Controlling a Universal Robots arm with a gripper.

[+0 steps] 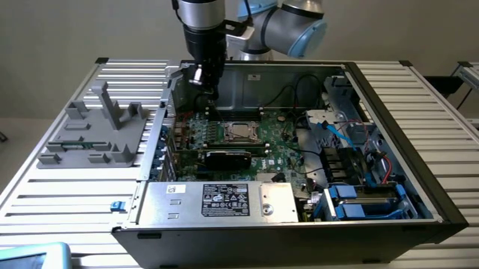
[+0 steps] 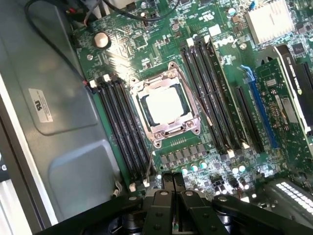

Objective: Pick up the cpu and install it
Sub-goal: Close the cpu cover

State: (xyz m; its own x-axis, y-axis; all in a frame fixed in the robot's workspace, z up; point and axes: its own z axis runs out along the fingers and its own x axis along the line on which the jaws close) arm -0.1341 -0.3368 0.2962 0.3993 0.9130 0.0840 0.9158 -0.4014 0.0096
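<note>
The cpu (image 2: 164, 105) lies flat, silver top up, inside the metal frame of the socket (image 2: 171, 133) on the motherboard (image 2: 215, 161), with memory slots (image 2: 120, 122) on either side. The gripper (image 2: 172, 183) hangs over the board apart from it, a little farther back and toward the exterior view's left, fingers pressed together and pinching nothing. A black card (image 1: 228, 158) sits just nearer than the socket, all within the open case (image 1: 396, 106).
</note>
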